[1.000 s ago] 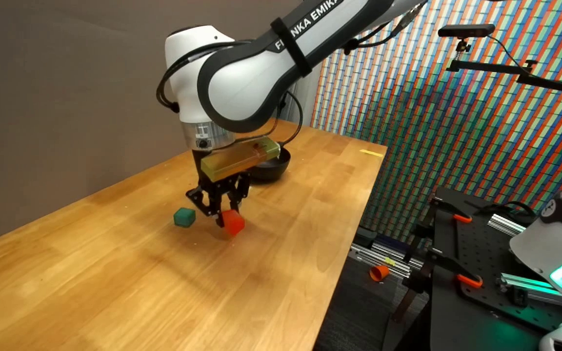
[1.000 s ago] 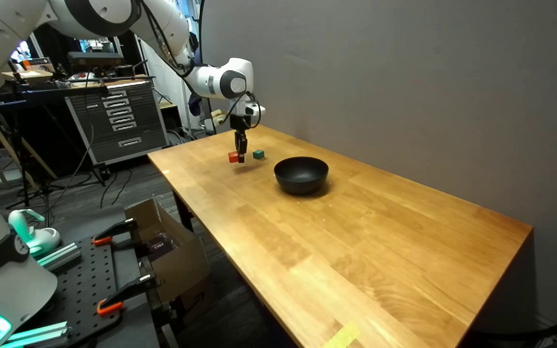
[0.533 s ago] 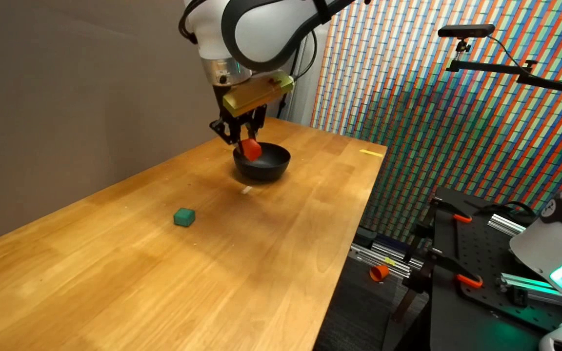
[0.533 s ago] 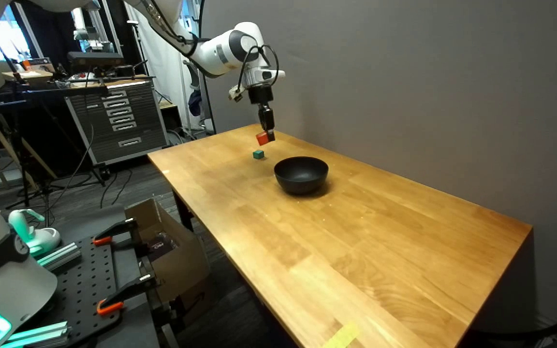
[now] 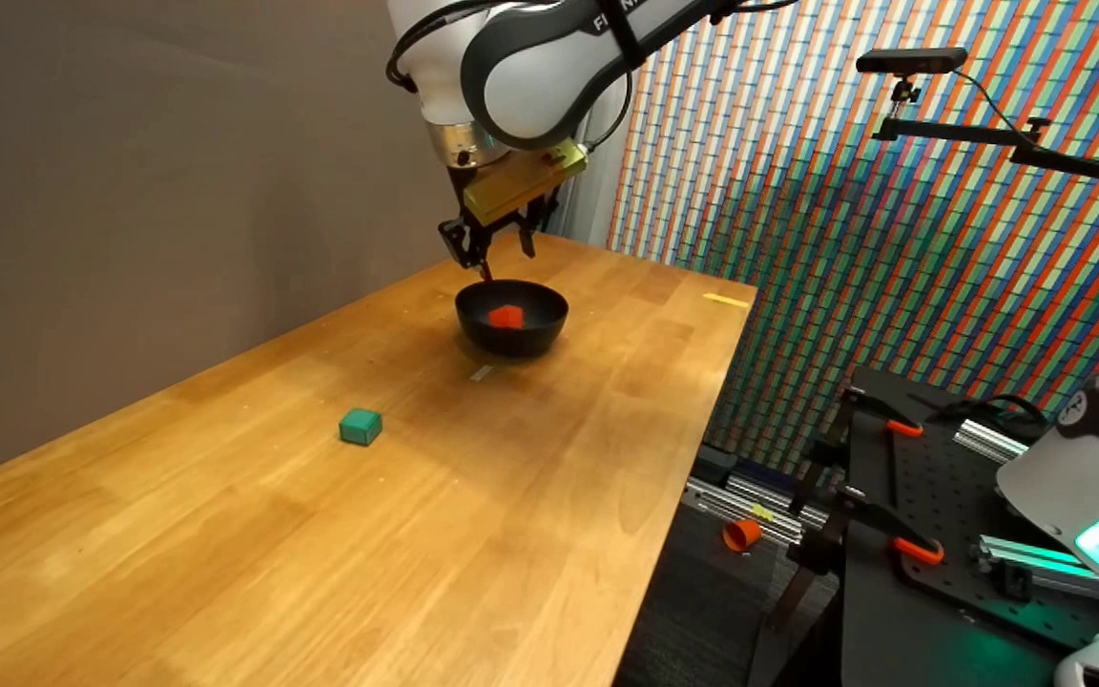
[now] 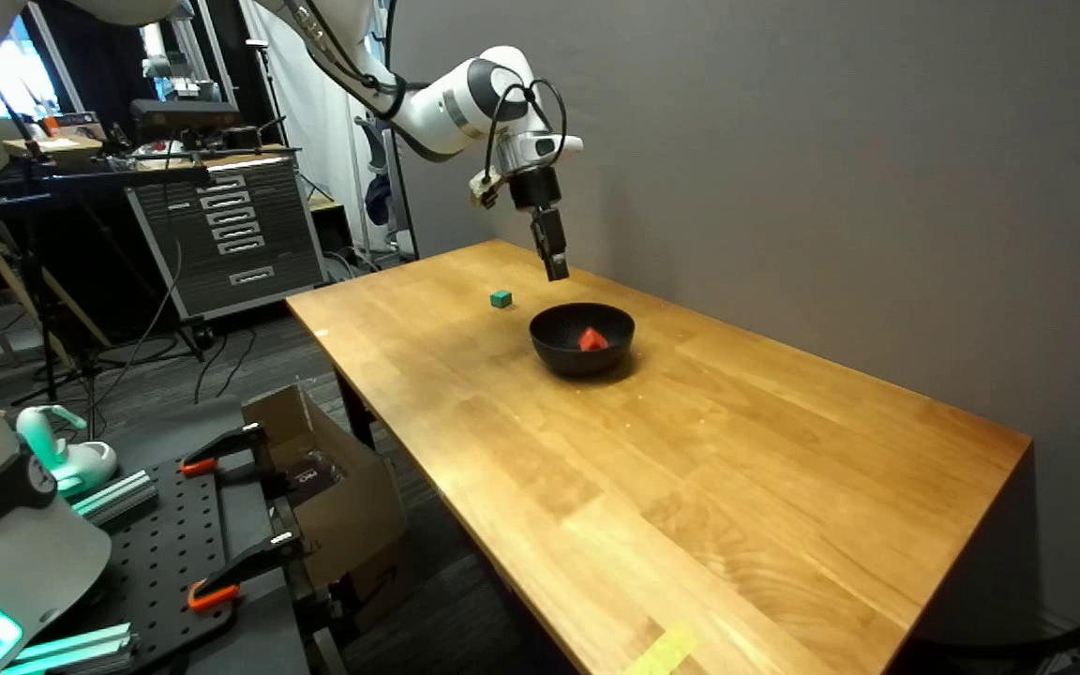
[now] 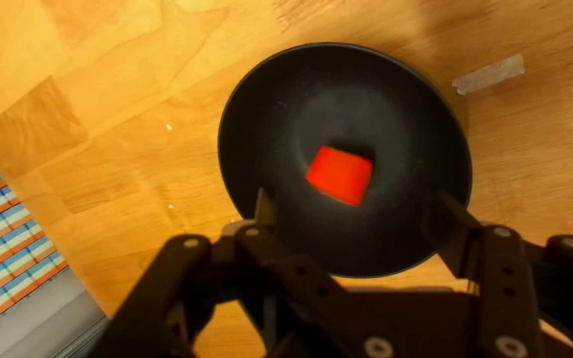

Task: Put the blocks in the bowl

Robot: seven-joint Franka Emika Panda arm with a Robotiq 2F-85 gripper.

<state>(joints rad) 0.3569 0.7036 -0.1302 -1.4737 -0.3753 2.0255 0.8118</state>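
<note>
The red-orange block [image 7: 341, 175] lies tilted inside the black bowl [image 7: 391, 114], on its bottom. Both exterior views show this block [image 5: 507, 317] within the bowl [image 6: 582, 364] too. Above the bowl hangs my gripper [image 5: 508, 264], its fingers spread wide with nothing between them. Seen from the wrist, the gripper [image 7: 351, 208] spans part of the bowl, the block lying below and ahead of the fingertips. On the bare wood sits the green block [image 5: 361, 426], apart from the bowl and away from the gripper; in the wrist view it is out of sight.
The wooden table [image 5: 321, 553] runs along a grey wall [image 6: 784, 187]. A short strip of pale tape [image 7: 489, 74] is stuck close beside the bowl. Yellow tape [image 5: 726, 299] marks the table's far end.
The gripper carried the red-orange block up and across to the bowl, then opened. The block dropped into the bowl. The green block stayed where it was.
</note>
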